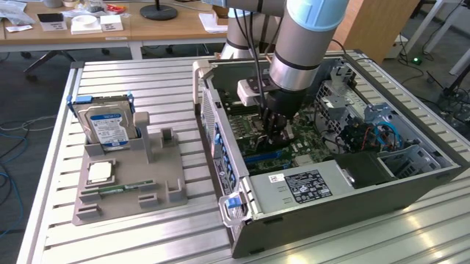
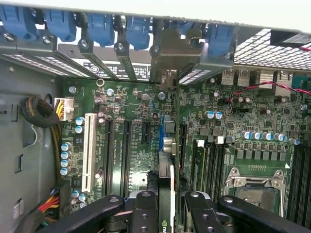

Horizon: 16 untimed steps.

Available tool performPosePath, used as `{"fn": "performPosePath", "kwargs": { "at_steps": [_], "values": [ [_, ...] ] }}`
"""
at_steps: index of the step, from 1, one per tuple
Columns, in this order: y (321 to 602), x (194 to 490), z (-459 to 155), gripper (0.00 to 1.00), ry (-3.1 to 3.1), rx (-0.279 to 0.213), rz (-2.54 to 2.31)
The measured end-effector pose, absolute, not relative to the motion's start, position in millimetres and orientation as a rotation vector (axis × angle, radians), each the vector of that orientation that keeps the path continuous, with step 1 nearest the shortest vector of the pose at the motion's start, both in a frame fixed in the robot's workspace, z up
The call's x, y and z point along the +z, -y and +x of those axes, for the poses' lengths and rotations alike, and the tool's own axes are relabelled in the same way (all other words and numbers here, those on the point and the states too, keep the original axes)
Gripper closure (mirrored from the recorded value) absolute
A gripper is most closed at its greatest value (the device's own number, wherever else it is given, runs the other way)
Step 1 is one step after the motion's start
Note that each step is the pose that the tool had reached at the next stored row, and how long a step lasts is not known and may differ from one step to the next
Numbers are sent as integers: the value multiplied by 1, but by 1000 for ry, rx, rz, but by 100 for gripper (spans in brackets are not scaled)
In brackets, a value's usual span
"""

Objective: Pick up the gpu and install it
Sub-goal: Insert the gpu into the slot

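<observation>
My gripper (image 2: 170, 213) is shut on the gpu (image 2: 166, 184), which I see edge-on between the two black fingers (image 2: 146, 211). The card stands upright over the green motherboard (image 2: 233, 126), in line with the long expansion slots (image 2: 127, 150). Its silver bracket (image 2: 175, 51) reaches the rear slot openings under the blue clips (image 2: 102, 24). Whether the card is seated in a slot I cannot tell. In the exterior view the gripper (image 1: 276, 132) is lowered deep inside the open computer case (image 1: 309, 220), and the arm hides most of the card.
On the exterior view's left, a grey holder (image 1: 158, 190) carries a silver hard drive (image 1: 109, 127), a processor (image 1: 100, 172) and a green memory stick (image 1: 118, 188). A power supply (image 1: 305, 186) and drive cages (image 1: 411, 159) crowd the case. Cables (image 2: 41, 114) lie beside the motherboard.
</observation>
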State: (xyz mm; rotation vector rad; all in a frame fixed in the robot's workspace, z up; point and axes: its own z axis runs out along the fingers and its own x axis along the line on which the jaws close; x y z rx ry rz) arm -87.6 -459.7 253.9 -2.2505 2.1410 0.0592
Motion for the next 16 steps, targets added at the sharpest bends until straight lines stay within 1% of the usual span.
{"fn": "performPosePath", "kwargs": {
  "at_steps": [16],
  "values": [
    [460, 253, -88, 74, -2141, 59, -2251]
  ]
}}
